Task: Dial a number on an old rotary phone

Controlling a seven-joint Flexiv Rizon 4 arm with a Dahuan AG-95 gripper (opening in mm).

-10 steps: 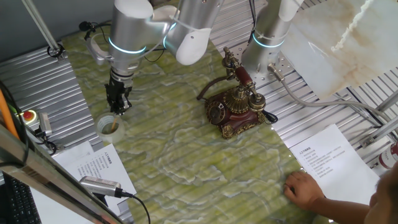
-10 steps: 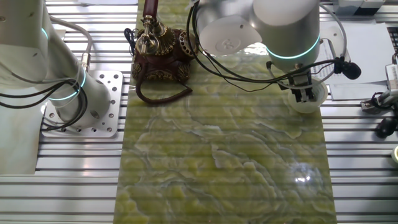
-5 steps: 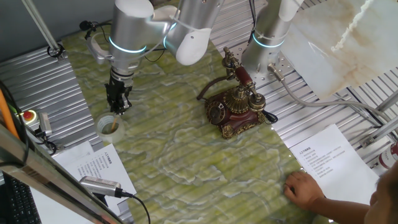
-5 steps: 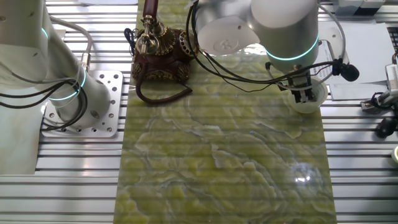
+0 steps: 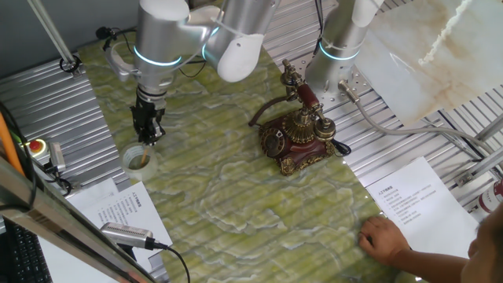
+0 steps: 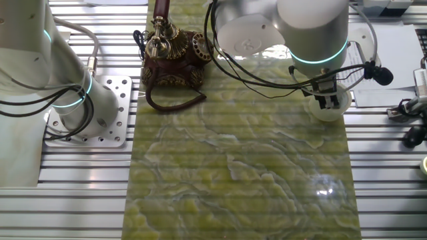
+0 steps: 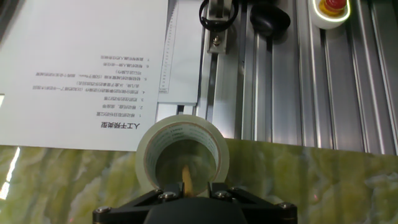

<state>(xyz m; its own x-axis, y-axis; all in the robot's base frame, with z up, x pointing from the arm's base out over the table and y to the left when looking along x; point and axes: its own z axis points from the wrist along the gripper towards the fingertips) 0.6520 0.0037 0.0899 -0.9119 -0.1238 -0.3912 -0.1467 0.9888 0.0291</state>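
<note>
I see my claw point(image 5: 147, 137) hanging just above a roll of clear tape point(image 7: 182, 151) at the edge of the green counter point(image 5: 228, 196). A thin tan stick point(image 7: 185, 178) stands inside the ring of tape. My claw's fingers look pressed close together, but I cannot tell if they pinch the stick. Past the tape lies a sheet of paper point(image 7: 93, 56) with print on it. The old rotary phone point(image 5: 297, 134) sits far from my claw, near the other side of the counter, with its handset resting on top.

Arm bent, hand point(image 5: 147, 135) pointing down at a slant, fingers close together.
</note>
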